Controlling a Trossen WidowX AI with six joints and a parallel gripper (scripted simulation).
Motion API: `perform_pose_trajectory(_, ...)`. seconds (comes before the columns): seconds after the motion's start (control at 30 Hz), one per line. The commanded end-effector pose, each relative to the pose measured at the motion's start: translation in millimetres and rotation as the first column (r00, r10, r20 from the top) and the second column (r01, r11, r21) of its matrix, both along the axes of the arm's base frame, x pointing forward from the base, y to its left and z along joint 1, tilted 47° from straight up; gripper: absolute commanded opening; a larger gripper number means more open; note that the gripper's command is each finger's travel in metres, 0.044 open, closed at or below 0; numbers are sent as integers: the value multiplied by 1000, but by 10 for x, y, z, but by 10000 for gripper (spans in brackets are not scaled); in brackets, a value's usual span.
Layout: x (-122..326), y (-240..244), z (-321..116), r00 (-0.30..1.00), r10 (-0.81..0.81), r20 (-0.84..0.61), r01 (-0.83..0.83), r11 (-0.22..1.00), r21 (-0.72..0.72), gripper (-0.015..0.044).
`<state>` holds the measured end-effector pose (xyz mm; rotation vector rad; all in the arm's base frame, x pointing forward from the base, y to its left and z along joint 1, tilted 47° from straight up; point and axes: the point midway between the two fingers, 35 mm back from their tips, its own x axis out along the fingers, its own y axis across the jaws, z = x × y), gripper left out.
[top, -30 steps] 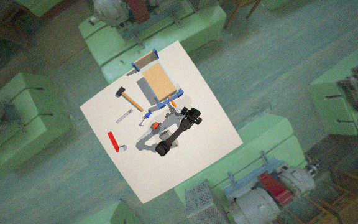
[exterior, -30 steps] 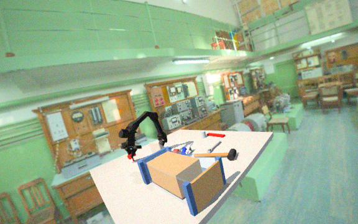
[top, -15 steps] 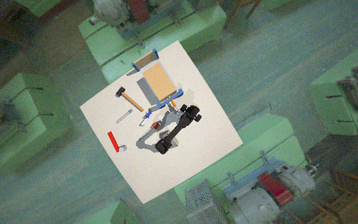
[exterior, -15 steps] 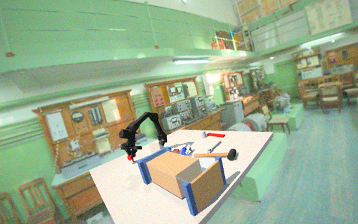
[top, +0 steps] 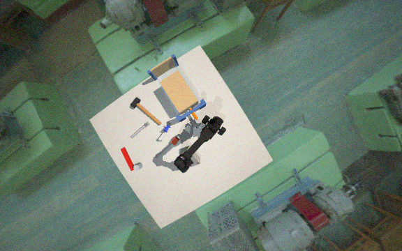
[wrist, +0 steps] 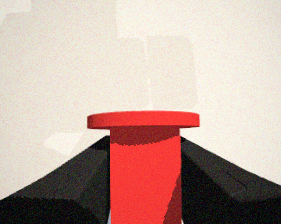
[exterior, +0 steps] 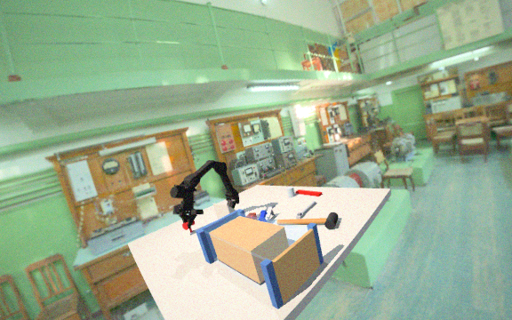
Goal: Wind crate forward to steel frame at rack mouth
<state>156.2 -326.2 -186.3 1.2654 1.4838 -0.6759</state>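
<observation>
My gripper (top: 214,127) (exterior: 188,222) (wrist: 141,144) is shut on a red flanged grip, which I take for the winch handle's. The red grip (exterior: 186,226) (wrist: 145,170) stands between the black fingers, above the bench in front of the rack. The tan crate (top: 179,91) (exterior: 247,233) sits flat in the cubby. A narrow dark gap shows between its front and the blue frame (top: 183,116) (exterior: 207,247) in the top view. An orange strap (top: 194,114) comes out past the frame toward the arm. The winch and the handle's key end are hidden or too small to tell.
A black-headed hammer (top: 149,113) (exterior: 302,221), a grey wrench (top: 139,130) (exterior: 307,209), a blue-and-grey tool (top: 164,133) and a red-brown block (top: 175,140) lie beside the arm. A red bar (top: 127,159) (exterior: 308,193) lies by a grey cylinder (top: 137,166) (exterior: 291,192). A wooden panel (exterior: 300,262) closes the cubby's back.
</observation>
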Motion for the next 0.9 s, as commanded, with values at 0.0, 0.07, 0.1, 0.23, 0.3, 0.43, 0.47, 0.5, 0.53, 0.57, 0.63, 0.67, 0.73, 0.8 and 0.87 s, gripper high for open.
perform_pose_trajectory(0.0,217,37,-19,999,9,38,-10,1000,6,0)
perform_pose_trajectory(0.07,239,39,-19,999,9,39,-10,1000,6,0)
perform_pose_trajectory(0.1,252,40,-19,999,9,39,-10,1000,6,0)
perform_pose_trajectory(0.23,297,43,-18,999,9,39,-10,1000,7,0)
perform_pose_trajectory(0.3,319,46,-17,999,9,39,-10,1000,7,0)
perform_pose_trajectory(0.43,363,52,-15,999,9,39,-10,1000,7,0)
perform_pose_trajectory(0.47,372,53,-14,999,9,39,-10,1000,7,0)
perform_pose_trajectory(0.5,385,55,-13,999,9,40,-10,1000,7,0)
perform_pose_trajectory(0.53,393,57,-12,999,9,40,-10,1000,7,0)
perform_pose_trajectory(0.57,406,59,-10,999,9,40,-10,1000,7,0)
perform_pose_trajectory(0.63,428,63,-8,999,9,40,-10,1000,7,0)
perform_pose_trajectory(0.67,437,65,-7,999,9,40,-10,1000,7,0)
perform_pose_trajectory(0.73,458,70,-4,999,9,40,-10,1000,7,0)
perform_pose_trajectory(0.8,480,75,-1,999,9,40,-10,1000,7,0)
perform_pose_trajectory(0.87,501,80,3,999,9,40,-10,1000,7,0)
